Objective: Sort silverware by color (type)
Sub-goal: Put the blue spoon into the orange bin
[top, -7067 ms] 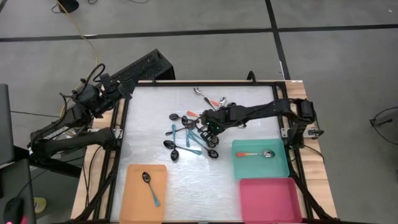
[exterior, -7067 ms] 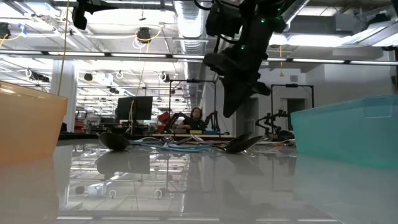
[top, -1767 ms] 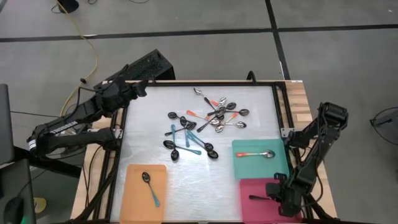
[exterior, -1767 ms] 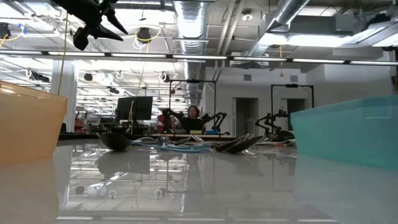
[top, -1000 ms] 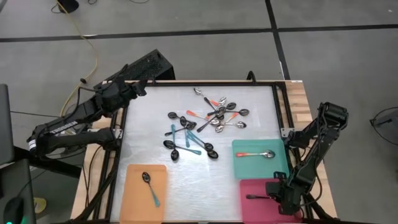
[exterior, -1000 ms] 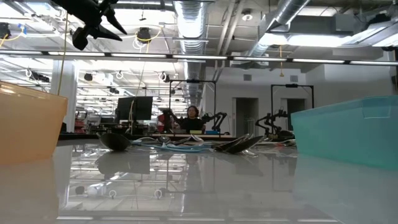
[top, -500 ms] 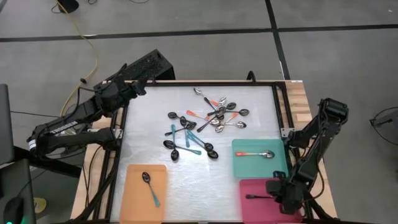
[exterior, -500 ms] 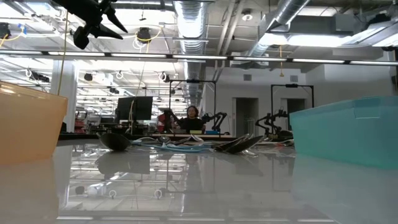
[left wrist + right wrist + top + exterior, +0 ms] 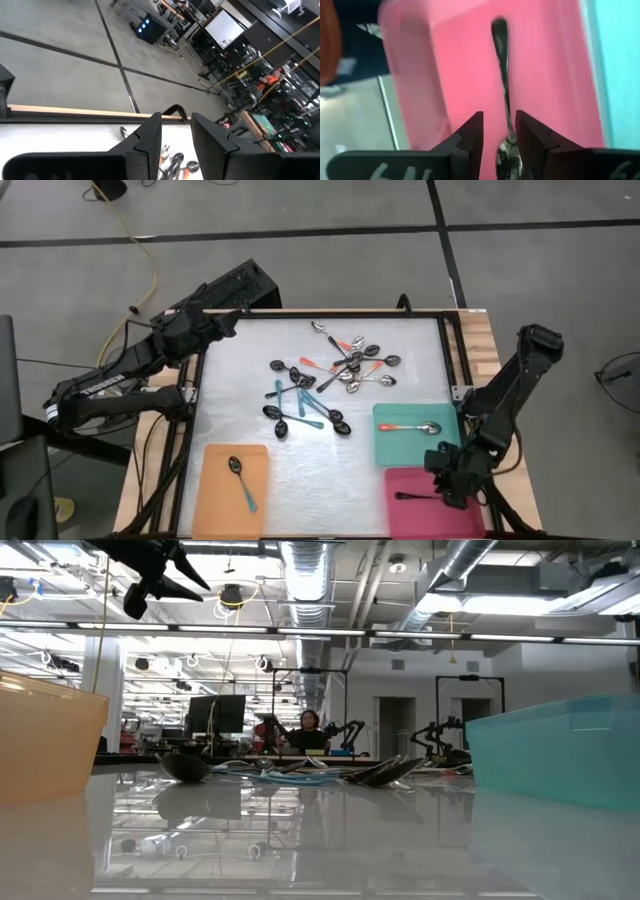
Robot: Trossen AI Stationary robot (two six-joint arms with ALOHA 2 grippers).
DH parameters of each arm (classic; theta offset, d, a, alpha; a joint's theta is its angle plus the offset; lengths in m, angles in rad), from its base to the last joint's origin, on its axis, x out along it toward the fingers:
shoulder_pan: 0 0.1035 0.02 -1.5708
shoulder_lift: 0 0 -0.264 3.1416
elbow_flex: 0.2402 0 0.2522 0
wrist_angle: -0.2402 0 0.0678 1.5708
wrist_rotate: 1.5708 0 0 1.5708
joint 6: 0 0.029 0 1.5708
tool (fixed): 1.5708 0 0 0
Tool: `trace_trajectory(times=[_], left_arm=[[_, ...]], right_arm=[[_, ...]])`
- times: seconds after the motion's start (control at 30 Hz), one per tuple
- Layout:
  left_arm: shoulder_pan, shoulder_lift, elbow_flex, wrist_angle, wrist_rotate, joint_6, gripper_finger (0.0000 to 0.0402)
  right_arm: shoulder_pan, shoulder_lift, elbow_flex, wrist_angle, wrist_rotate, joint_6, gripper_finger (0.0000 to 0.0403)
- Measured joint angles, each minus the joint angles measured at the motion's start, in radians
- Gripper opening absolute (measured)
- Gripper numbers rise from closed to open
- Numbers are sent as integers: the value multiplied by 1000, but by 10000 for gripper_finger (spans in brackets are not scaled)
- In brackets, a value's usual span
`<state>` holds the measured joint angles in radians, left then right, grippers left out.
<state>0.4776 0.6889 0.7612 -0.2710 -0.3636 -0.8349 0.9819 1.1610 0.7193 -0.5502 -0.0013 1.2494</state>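
**Black spoon dropped in the pink tray; next pick is from the pile**

High view: my right gripper (image 9: 447, 477) hangs over the pink tray (image 9: 470, 525), where a black spoon (image 9: 410, 497) lies. The teal tray (image 9: 452, 452) holds an orange-handled spoon (image 9: 410, 427), the orange tray (image 9: 212, 505) a teal-handled one (image 9: 241, 482). The pile (image 9: 325, 385) waits mid-table. The left gripper (image 9: 222, 325) idles at the far left corner.

Low view: only the left gripper (image 9: 160, 575) shows, up high, with the pile (image 9: 300, 770) far off.

Left wrist view: the fingers (image 9: 150, 137) stand slightly apart, holding nothing.

Right wrist view: my fingers (image 9: 472, 132) are parted, and the spoon (image 9: 502, 90) lies free on the pink tray (image 9: 550, 75).

I judge the drop done. Next I would lift clear and go to the pile, picking an outlying spoon to avoid tangled handles.
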Motion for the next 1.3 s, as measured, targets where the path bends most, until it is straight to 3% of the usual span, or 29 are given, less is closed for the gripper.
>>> trace_trajectory(times=[0.33, 0.57, 0.83, 1.03, 1.3], left_arm=[[0, 0, 0, 0, 142, 3, 90], [0, -1, 0, 0, 149, 3, 90], [0, -2, 0, 0, 194, 6, 90], [0, -2, 0, 0, 220, 27, 90], [0, -2, 0, 0, 229, 32, 90]], right_arm=[[-143, -138, 1, -98, -1, -5, 122], [-272, -231, 1, -197, 0, -39, 122], [-502, -261, 1, -181, 52, -177, 122], [-707, -256, 1, -25, 74, -364, 122], [-997, -257, 2, 336, 167, -550, 122]])
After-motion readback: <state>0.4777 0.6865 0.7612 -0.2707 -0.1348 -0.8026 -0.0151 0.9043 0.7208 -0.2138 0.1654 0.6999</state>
